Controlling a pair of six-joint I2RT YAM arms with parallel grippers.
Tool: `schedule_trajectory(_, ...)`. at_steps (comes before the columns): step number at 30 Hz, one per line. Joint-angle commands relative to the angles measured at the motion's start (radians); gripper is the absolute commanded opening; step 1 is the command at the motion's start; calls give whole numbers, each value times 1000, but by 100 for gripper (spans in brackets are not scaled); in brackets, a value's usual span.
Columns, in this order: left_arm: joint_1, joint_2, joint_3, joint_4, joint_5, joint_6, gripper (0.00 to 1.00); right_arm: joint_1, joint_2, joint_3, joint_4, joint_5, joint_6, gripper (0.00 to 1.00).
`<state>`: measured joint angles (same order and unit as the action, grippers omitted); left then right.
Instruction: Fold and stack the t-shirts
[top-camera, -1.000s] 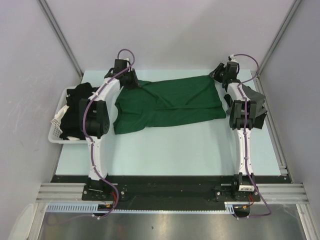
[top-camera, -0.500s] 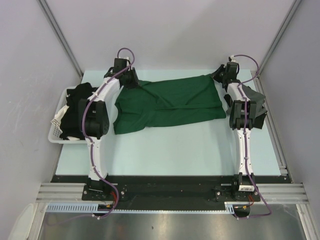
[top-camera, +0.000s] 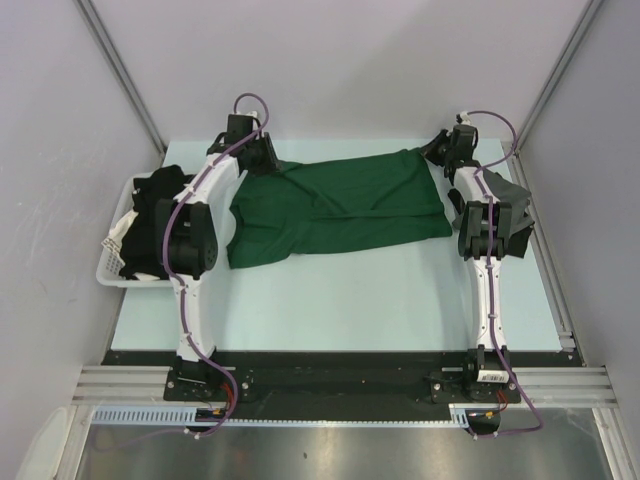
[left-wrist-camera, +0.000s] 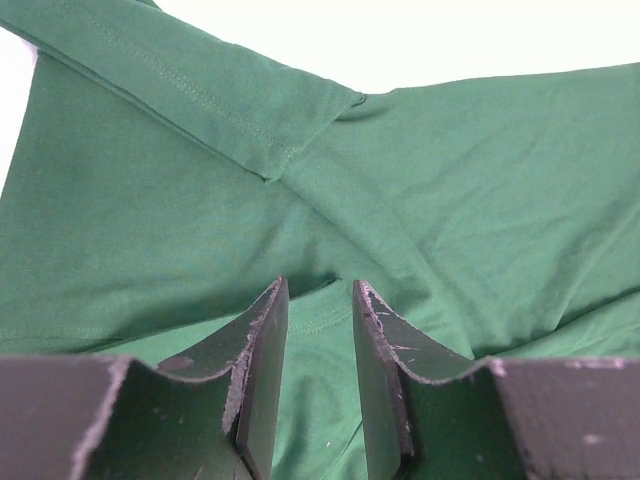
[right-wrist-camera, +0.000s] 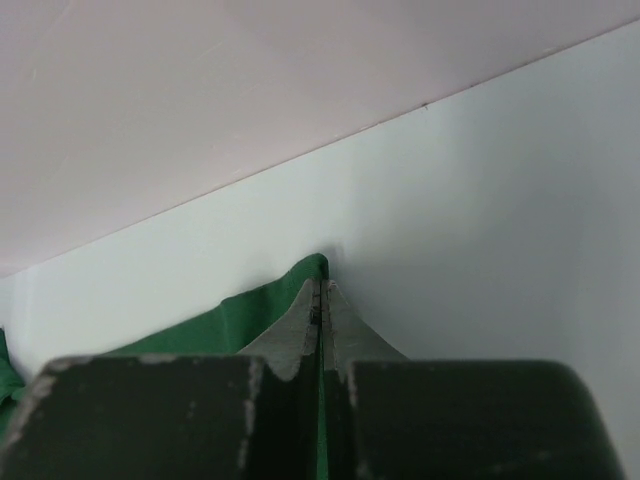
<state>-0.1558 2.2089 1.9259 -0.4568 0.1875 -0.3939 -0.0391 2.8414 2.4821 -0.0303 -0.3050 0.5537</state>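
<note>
A dark green t-shirt (top-camera: 340, 205) lies spread across the far half of the table, and its folds fill the left wrist view (left-wrist-camera: 470, 190). My left gripper (top-camera: 262, 156) is low over the shirt's far left end. It is open (left-wrist-camera: 317, 292), its fingers (left-wrist-camera: 262, 370) hovering above the green cloth without pinching it. My right gripper (top-camera: 441, 150) is at the shirt's far right corner. There it is shut (right-wrist-camera: 321, 287), with a thin edge of the green shirt (right-wrist-camera: 265, 305) caught between the jaws. Black t-shirts (top-camera: 152, 215) are heaped in the basket.
A white slatted basket (top-camera: 112, 258) stands at the table's left edge, beside the left arm. A dark grey cloth (top-camera: 520, 200) lies just right of the right arm. The back wall (right-wrist-camera: 200, 100) rises close behind the right gripper.
My right gripper has closed on the green shirt's far right corner. The left gripper has stayed put and kept the same gap.
</note>
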Motion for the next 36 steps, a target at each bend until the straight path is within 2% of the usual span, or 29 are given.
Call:
schedule_trajectory(1, -10, -78, -7, 21, 7, -16, 37, -5, -48, 37, 59, -14, -17, 0)
schedule_trajectory(13, -11, -91, -25, 32, 13, -20, 37, -15, -119, -9, 56, -68, -23, 0)
schedule_trajectory(19, -13, -98, -42, 40, 21, -22, 37, -2, -168, -26, 33, -33, -112, 0)
schedule_trajectory(25, -14, -98, -54, 47, 23, -25, 37, 18, -226, -35, -80, 69, -261, 0)
schedule_trajectory(32, -13, -65, -25, 26, 0, -16, 37, 19, -244, -48, -100, 90, -288, 0)
schedule_trajectory(36, -10, -15, 47, -15, -32, -13, 37, 16, -246, -61, -103, 87, -288, 0)
